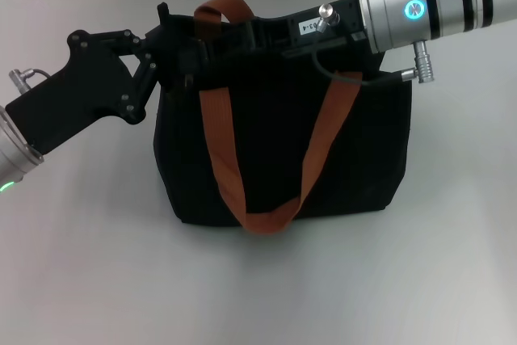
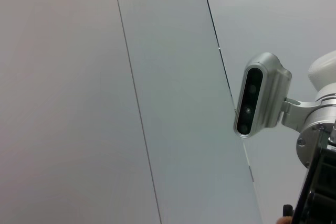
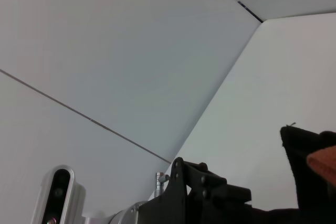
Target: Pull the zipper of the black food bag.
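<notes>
The black food bag [image 1: 355, 159] stands upright on the white table, with one orange-brown handle [image 1: 222, 151] hanging over its front. My left gripper [image 1: 171, 42] is at the bag's top left corner, against the fabric. My right gripper [image 1: 212, 38] reaches in from the right and lies low along the bag's top edge, close to the left gripper. The zipper pull is hidden under the two grippers. The right wrist view shows the left gripper's black body [image 3: 210, 195] next to the bag's corner [image 3: 307, 166].
The white table [image 1: 452, 280] spreads around the bag on all sides. A pale panelled wall [image 2: 79, 103] stands behind. The right arm's silver wrist [image 1: 420, 6] hangs over the bag's top right, and its camera shows in the left wrist view [image 2: 260, 95].
</notes>
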Tool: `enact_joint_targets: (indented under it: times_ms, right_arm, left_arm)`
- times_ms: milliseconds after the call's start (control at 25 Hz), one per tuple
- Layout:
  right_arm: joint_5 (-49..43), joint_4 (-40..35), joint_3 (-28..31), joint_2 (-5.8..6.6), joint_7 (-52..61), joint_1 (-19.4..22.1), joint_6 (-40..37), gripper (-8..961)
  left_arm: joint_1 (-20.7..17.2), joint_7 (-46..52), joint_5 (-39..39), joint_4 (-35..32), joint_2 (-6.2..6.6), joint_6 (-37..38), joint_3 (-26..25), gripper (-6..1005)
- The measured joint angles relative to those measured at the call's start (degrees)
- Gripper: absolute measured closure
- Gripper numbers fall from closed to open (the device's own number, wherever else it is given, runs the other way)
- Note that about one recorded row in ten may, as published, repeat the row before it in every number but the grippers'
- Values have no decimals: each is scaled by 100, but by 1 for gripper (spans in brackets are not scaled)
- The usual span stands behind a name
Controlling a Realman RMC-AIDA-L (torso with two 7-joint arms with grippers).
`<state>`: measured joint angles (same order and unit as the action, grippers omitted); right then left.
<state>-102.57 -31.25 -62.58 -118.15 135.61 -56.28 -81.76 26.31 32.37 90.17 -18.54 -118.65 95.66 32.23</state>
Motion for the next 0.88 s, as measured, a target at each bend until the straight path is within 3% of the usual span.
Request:
enact_joint_targets:
  times_ms: [880]
  right_arm:
    - [-141, -183, -18, -36, 0, -14, 116, 548]
  left_arm:
    - [84, 334, -15, -32, 19, 89, -36, 975]
